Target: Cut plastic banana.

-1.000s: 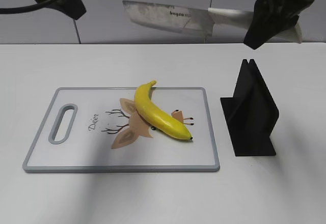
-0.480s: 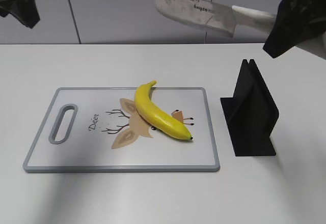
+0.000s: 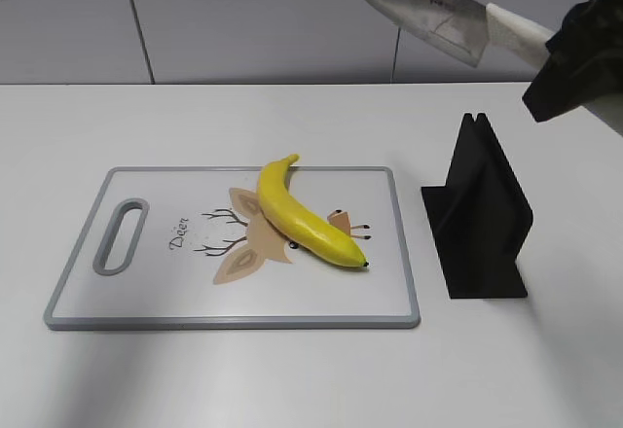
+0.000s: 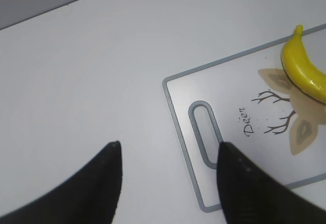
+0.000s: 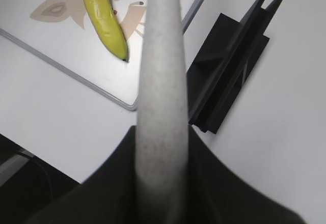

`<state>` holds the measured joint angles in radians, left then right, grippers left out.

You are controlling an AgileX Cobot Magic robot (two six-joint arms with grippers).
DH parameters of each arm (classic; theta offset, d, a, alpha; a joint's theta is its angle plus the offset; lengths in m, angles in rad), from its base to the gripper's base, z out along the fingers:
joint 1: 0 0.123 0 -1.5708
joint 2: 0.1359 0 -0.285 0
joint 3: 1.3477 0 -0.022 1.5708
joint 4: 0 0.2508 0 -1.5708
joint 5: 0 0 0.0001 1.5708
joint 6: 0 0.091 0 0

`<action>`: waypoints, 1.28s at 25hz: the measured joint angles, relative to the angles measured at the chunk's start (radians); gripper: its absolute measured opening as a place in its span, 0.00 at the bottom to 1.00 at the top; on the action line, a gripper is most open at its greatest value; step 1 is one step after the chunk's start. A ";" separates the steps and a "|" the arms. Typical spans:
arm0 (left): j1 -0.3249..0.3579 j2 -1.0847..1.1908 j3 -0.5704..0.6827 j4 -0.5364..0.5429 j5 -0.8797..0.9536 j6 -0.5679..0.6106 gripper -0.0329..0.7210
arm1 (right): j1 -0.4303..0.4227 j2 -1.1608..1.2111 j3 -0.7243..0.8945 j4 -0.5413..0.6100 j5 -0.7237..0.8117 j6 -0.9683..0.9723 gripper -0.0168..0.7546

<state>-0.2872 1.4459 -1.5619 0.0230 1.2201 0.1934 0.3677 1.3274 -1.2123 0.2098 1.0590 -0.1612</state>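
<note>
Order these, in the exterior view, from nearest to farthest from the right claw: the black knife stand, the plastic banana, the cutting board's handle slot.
From the right claw:
1. black knife stand, directly below it, right side.
2. plastic banana, right half of the board.
3. handle slot, far left end.

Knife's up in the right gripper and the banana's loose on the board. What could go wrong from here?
The banana lies loose and curved on the board; the open left gripper isn't steadying it, so it may roll under the blade. The knife hangs high by the black stand and could clip it descending.
</note>
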 joint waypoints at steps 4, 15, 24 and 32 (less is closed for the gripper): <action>0.000 -0.068 0.023 0.000 -0.001 -0.009 0.80 | 0.000 -0.054 0.064 0.000 -0.009 0.039 0.25; 0.000 -0.392 0.421 0.045 -0.072 -0.120 0.80 | 0.005 -0.225 0.253 -0.119 -0.106 0.325 0.25; 0.000 -0.705 0.670 0.048 -0.227 -0.143 0.80 | 0.123 -0.258 0.347 -0.253 -0.125 0.609 0.25; 0.000 -0.999 0.912 0.044 -0.242 -0.143 0.80 | 0.182 -0.240 0.376 -0.318 -0.164 0.735 0.25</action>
<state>-0.2872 0.4464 -0.6494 0.0675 0.9776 0.0500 0.5494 1.0869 -0.8359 -0.1080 0.8953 0.5734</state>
